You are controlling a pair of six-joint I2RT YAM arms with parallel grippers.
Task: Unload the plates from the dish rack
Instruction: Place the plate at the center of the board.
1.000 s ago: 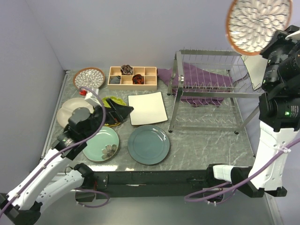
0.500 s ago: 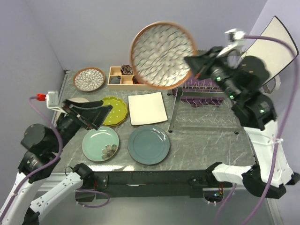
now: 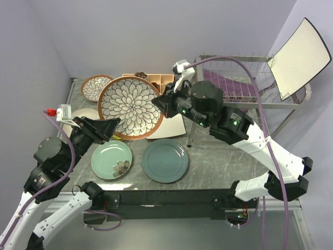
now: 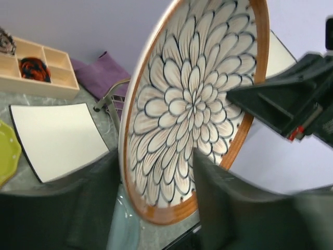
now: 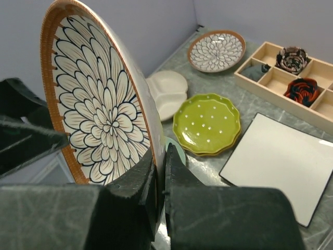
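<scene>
R pincer [image 5: 160,156] clamps plate [image 3: 130,107] — L pincer [image 4: 153,166] maybe touching rim.

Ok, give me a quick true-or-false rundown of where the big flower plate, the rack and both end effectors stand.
1. The right end effector is shut on the rim of the large petal plate. True.
2. The dish rack holds no plates. False: a white square plate stands at its right end.
3. The large petal plate lies flat on the table. False: it is held in the air, tilted on edge.
4. The left end effector has a finger on each side of that plate's rim. True.
5. The teal plate sits stacked on the pale green floral plate. False: they lie side by side on the table.
</scene>
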